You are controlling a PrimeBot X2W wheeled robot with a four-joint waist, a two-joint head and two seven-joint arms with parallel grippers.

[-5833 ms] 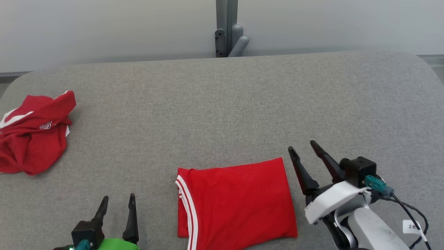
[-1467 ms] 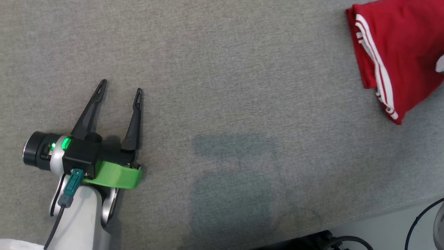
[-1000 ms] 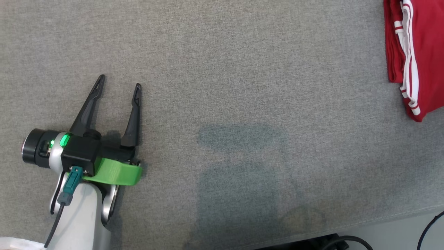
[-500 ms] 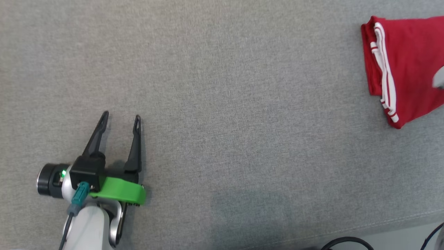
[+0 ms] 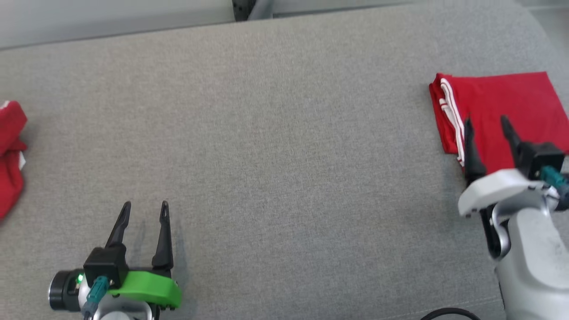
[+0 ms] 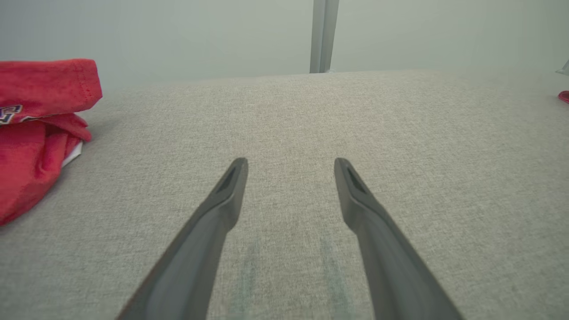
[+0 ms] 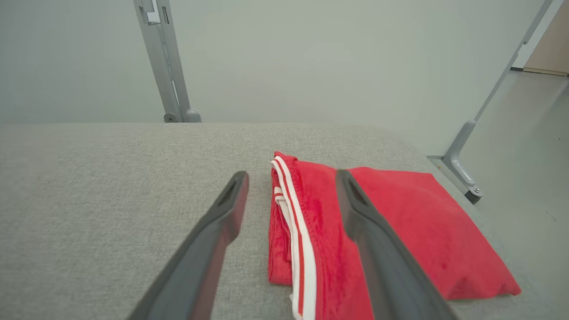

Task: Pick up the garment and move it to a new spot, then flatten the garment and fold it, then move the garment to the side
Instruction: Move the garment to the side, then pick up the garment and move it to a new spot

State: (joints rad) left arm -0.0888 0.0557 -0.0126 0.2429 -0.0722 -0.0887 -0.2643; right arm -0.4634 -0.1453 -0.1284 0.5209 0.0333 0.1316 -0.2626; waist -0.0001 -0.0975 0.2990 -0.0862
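Observation:
The garment [image 5: 498, 100] is red with white stripes along its left edge and lies folded flat at the right of the grey table [image 5: 284, 133]. My right gripper [image 5: 485, 119] is open just above its near left part. In the right wrist view the right gripper [image 7: 292, 174] has one finger on each side of the striped edge of the garment [image 7: 409, 222], with no cloth pinched. My left gripper [image 5: 146, 204] stands open and empty over bare table at the lower left. The left gripper [image 6: 291, 162] has only grey cloth surface ahead of it.
A second red garment [image 5: 9, 151] lies crumpled at the table's left edge, left of my left fingers [image 6: 35, 124]. A grey metal post [image 7: 164, 66] stands behind the table. The table's rounded right edge runs close to the folded garment.
The head camera has swung and tilted up, bringing both grippers into view. Since the earliest frame the folded garment has gone from front centre to the table's right side.

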